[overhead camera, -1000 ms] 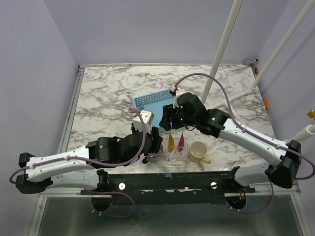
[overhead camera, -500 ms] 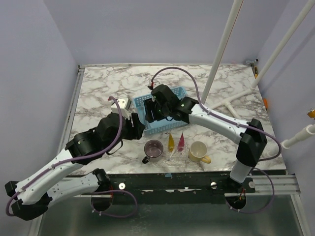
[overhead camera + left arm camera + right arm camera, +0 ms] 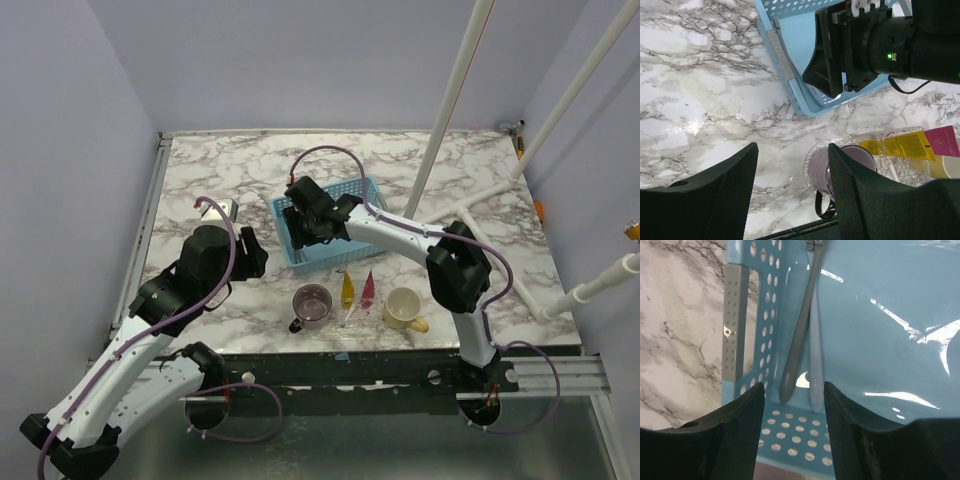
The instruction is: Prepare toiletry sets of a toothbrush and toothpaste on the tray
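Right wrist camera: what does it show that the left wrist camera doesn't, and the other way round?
Only the right wrist view clearly shows a dark grey toothbrush and a pale toothbrush lying side by side in the blue tray, against its perforated wall. Only the left wrist view shows the purple mug, the yellow tube, the pink tube and the right gripper above the tray. Both show that tray and the marble table.

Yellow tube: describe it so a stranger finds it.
On the marble table, find the perforated blue tray. In front of it, two tapering tubes lie between a purple mug and a cream mug. Take the yellow tube by the purple mug, not the pink tube.
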Tool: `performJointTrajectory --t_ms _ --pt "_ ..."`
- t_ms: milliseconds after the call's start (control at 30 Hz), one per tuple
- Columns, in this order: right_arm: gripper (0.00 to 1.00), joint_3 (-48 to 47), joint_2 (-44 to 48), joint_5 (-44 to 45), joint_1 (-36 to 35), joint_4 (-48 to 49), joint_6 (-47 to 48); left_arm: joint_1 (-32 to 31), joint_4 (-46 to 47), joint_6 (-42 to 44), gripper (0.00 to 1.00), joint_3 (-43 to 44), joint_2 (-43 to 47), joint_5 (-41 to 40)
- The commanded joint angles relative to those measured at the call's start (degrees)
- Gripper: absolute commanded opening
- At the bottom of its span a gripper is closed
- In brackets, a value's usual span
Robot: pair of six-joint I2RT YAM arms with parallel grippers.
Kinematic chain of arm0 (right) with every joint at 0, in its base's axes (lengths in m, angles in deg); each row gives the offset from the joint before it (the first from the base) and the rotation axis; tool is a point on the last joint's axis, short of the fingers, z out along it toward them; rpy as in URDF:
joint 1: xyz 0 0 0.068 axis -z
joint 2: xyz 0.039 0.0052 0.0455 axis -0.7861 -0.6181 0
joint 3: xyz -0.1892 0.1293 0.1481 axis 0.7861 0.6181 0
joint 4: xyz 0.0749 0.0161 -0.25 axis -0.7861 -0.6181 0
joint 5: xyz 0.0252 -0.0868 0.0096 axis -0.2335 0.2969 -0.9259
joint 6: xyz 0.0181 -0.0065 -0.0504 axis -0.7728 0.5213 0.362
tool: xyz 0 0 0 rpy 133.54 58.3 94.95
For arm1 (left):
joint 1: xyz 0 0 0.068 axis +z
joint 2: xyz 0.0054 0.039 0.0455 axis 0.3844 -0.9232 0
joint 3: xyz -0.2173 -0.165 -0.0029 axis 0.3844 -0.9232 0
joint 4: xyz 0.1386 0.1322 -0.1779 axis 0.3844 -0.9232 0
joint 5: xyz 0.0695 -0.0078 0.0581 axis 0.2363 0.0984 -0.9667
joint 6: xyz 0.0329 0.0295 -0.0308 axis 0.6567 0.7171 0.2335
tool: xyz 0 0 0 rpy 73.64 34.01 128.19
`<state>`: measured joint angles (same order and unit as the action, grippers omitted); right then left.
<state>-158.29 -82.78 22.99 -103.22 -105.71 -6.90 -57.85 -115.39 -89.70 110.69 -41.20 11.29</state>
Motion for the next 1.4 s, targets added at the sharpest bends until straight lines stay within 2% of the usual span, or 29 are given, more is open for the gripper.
performJointTrajectory --t_ms 0,567,1000,1367 --pt "0.53 -3.84 -3.93 2.38 0.65 -1.05 0.41 0.79 3.68 2.38 0.59 -3.18 2.81 1.93" --pt "0.46 -10.62 -13.96 3.1 1.39 -1.52 1.07 1.05 5.29 2.96 0.59 -5.19 2.55 2.78" --pt "0.31 -10.78 -16.02 5.49 2.17 -1.57 1.09 1.1 5.37 3.19 0.59 -5.1 1.66 3.39" --pt "0.07 -8.01 -14.36 9.21 3.97 -1.4 0.94 1.05 5.28 3.26 0.59 -5.0 1.21 3.3"
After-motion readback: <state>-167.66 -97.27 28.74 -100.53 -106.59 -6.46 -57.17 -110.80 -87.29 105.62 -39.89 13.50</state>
